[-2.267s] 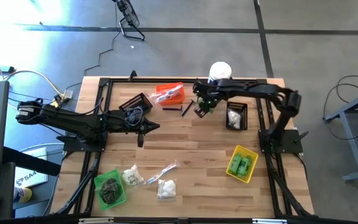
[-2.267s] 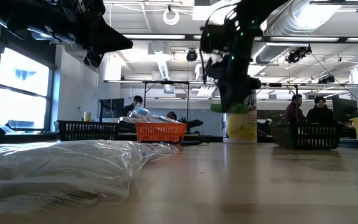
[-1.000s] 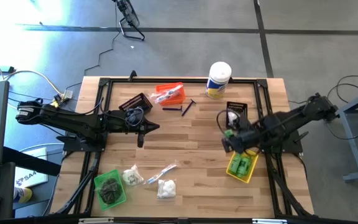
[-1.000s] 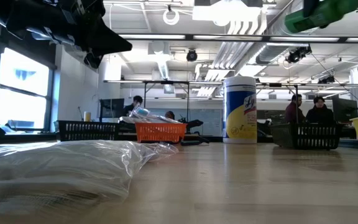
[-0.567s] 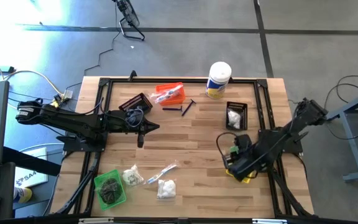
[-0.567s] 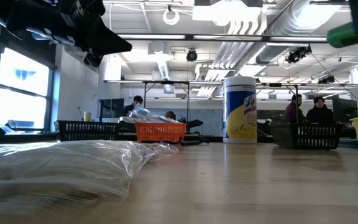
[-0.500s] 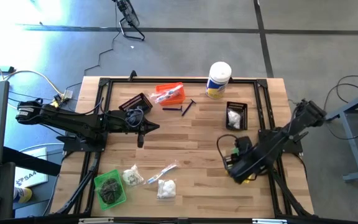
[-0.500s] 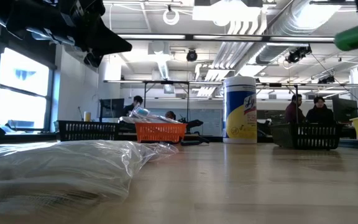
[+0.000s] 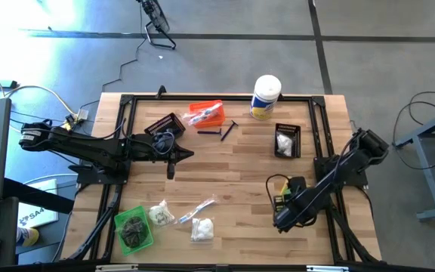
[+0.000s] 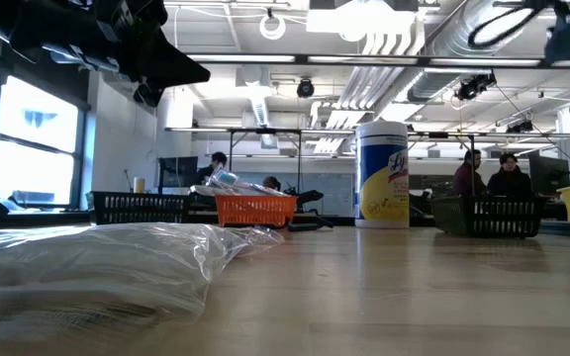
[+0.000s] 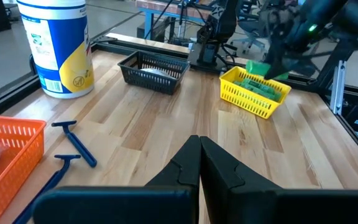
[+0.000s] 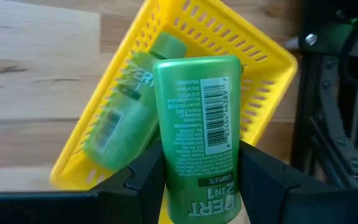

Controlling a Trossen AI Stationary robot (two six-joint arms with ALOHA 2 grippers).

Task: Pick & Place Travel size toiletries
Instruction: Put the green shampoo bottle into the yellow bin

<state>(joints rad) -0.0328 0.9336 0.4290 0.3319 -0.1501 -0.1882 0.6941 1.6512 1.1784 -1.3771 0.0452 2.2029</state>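
Observation:
My right gripper [image 12: 194, 180] is shut on a bright green mini bottle [image 12: 194, 124] right above the yellow bin [image 12: 253, 43], where another green bottle [image 12: 123, 118] lies. From the left wrist view the held bottle [image 11: 267, 68] hangs just over the bin [image 11: 253, 93]. From above, the right arm [image 9: 289, 205] covers most of the bin. Two blue razors [image 9: 221, 131] lie on the table at the far side. Bags of white puffs [image 9: 201, 228] and a clear packet [image 9: 198, 208] lie near the front edge. My left gripper [image 9: 174, 156] is shut and holds nothing, hovering at the left. My right gripper pinches the green bottle by its two narrow sides [image 12: 166, 168] between its two fingers [image 12: 263, 171], toward the end nearer the wrist. The fingers come steeply from above, pointing down. The bottle sticks out past the fingertips toward the bin, lifted clear of it.
A tall white canister [image 9: 266, 96] stands at the far edge. An orange bin [image 9: 206, 113] and a black bin [image 9: 165, 125] sit far left. Another black bin [image 9: 285, 141] holds white puffs. A green bin [image 9: 133, 229] with dark bundles stands at the near left.
My right gripper has carried the green bottle toward the table's near edge, over the yellow bin. It has tipped to point more steeply down and has rolled. In the low view the bottle has passed out of the picture at the upper right.

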